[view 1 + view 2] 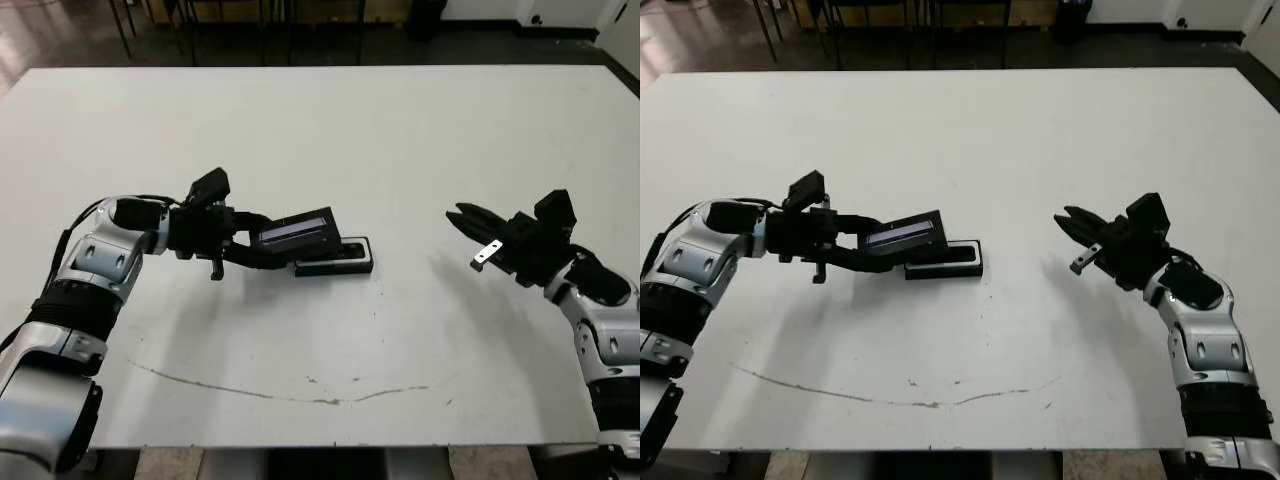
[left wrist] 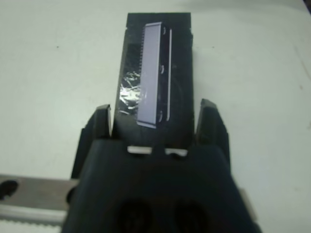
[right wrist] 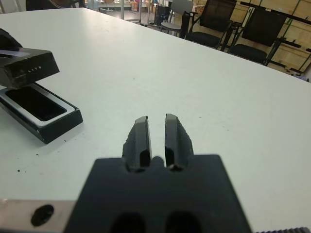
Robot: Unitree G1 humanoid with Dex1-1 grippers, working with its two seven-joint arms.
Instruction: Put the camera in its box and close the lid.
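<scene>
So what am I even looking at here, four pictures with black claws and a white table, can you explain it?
It is a humanoid robot with two arms. Two pictures look down from its head; the other two come from cameras on its wrists. The left gripper holds a flat black lid with a pale strip, tilted above a small black box lying on the white table. The box's inside looks dark; whether the camera is in it is unclear. The right gripper is shut and holds nothing, away from the box.
</scene>
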